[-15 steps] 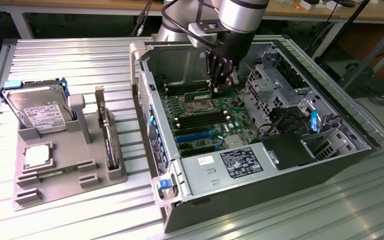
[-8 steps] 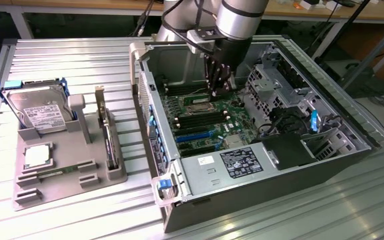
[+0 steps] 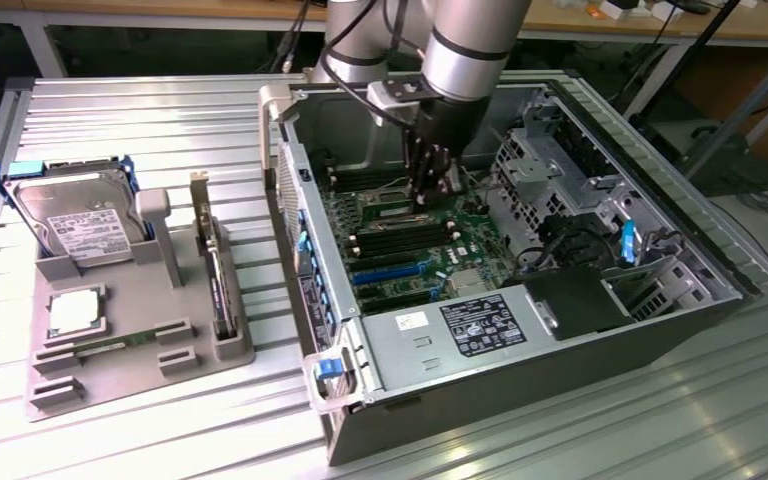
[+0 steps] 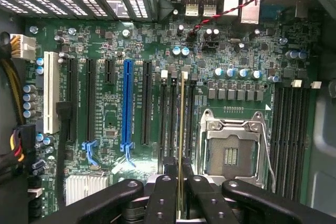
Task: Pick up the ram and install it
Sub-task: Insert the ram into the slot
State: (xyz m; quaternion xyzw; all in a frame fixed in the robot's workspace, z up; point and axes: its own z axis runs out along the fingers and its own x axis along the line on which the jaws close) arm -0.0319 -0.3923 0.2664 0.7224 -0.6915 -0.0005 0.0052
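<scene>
Gripper (image 4: 182,203), one: nearest the wrist camera, fingers (image 4: 160,200) clenched on the ram (image 4: 182,129), which stands edge-on between them.

Ram, one: long axis parallel to the memory slots (image 4: 169,114), directly over the bank just beside the processor socket (image 4: 231,153). Whether its lower edge has entered a slot cannot be told. Judged: insertion step in hand, the stick lined up with the slot run and nothing between stick and board.

Motherboard (image 4: 105,51), one: processor socket, one, empty; banks of memory slots, two, one on each side of the socket; blue expansion slot (image 4: 126,103), one; white slot (image 4: 51,98), one.

Computer case (image 3: 704,270), one: open, centre to right of the exterior frame, arm reaching down into its upper middle.

Tray (image 3: 117,370), one, lower left of the exterior frame, well apart from the gripper: hard drive (image 3: 77,225), one; processor chip (image 3: 75,312), one; expansion card (image 3: 217,270), one, upright.
</scene>
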